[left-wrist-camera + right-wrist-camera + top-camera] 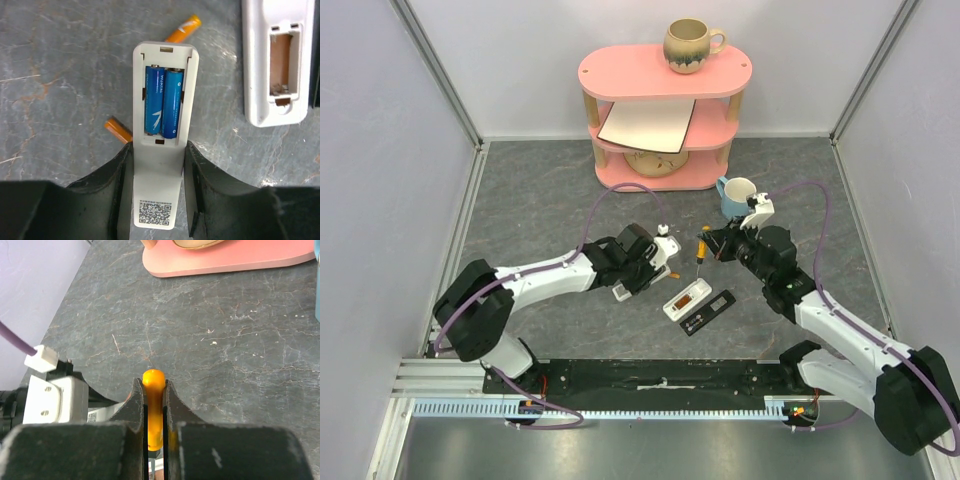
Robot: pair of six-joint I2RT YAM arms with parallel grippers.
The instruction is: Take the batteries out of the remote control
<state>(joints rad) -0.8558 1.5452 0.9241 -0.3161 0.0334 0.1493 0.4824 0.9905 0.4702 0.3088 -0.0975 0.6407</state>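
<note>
We see the desk [540, 190], its grey surface bare along the left and right edges, and the pink shelf [620, 72] at the far edge. Toward the middle of the desk, the left gripper [159, 150] clamps a white remote [165, 55] by its sides. The remote's open bay holds two blue batteries [165, 102]. An orange battery [184, 28] shows past its far end and a second orange battery [118, 130] at its left side. A second remote [257, 50] lies apart to the right, its bay open. The right gripper [155, 387] pinches the orange screwdriver [153, 377].

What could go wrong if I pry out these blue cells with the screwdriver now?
The left gripper pinches the remote only near its middle, so levering with the screwdriver in the right gripper might twist it loose. The blue batteries sit tight side by side; the tip may slip. Popped cells could roll off among the loose orange batteries.
</note>
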